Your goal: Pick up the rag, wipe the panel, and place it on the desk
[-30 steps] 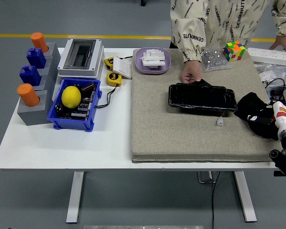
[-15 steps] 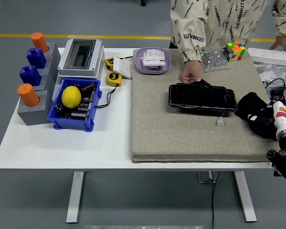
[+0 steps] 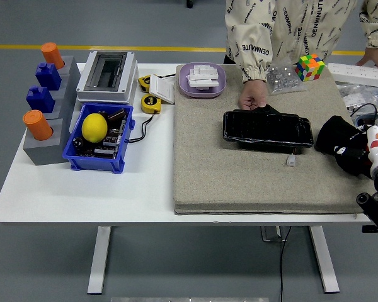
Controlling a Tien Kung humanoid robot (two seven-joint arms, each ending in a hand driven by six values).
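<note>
Shifted rightward since a second ago, the black rag (image 3: 342,142) and the right hand (image 3: 360,154) now sit nearer the mat's right edge, further from the panel.

Right hand's fingers are curled into the rag, gripping it just above the grey mat (image 3: 239,170); the black panel (image 3: 268,129) lies flat on the mat, just left of the rag; a person's hand (image 3: 254,96) rests on the panel's far left corner; a small white connector (image 3: 291,161) lies just in front of the panel; the left arm is out of view.
</note>
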